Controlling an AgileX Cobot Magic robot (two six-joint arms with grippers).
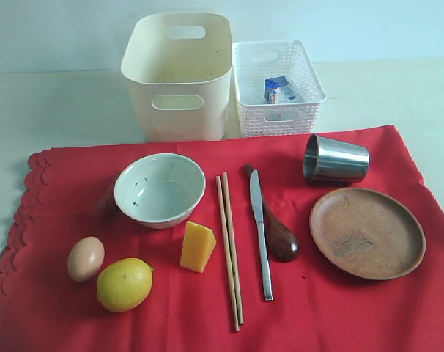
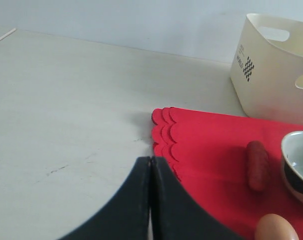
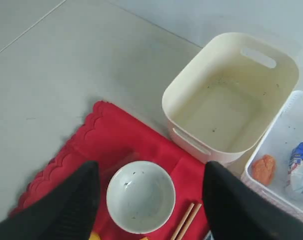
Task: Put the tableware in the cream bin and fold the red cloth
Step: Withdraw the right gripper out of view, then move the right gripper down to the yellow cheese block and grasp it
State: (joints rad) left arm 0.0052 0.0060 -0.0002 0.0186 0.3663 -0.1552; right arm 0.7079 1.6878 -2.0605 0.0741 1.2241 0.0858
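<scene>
The red cloth (image 1: pixel 339 308) lies flat with its scalloped edge on the left. On it are the pale bowl (image 1: pixel 160 189), two chopsticks (image 1: pixel 229 249), a steel knife (image 1: pixel 260 235), a dark wooden spoon (image 1: pixel 279 233), a steel cup (image 1: pixel 335 159) lying on its side and a wooden plate (image 1: pixel 367 232). The cream bin (image 1: pixel 178 110) stands empty behind the cloth. My left gripper (image 2: pixel 150 160) is shut and empty, low over the bare table beside the scalloped edge (image 2: pixel 164 135). My right gripper (image 3: pixel 151 167) hangs open high above the bowl (image 3: pixel 140 196). Neither gripper shows in the exterior view.
An egg (image 1: pixel 86 257), a lemon (image 1: pixel 124 284) and a cheese wedge (image 1: pixel 197 246) lie on the cloth's front left. A red sausage (image 2: pixel 257 165) lies beside the bowl. The white lattice basket (image 1: pixel 277 110) right of the bin holds a milk carton (image 1: pixel 279 90).
</scene>
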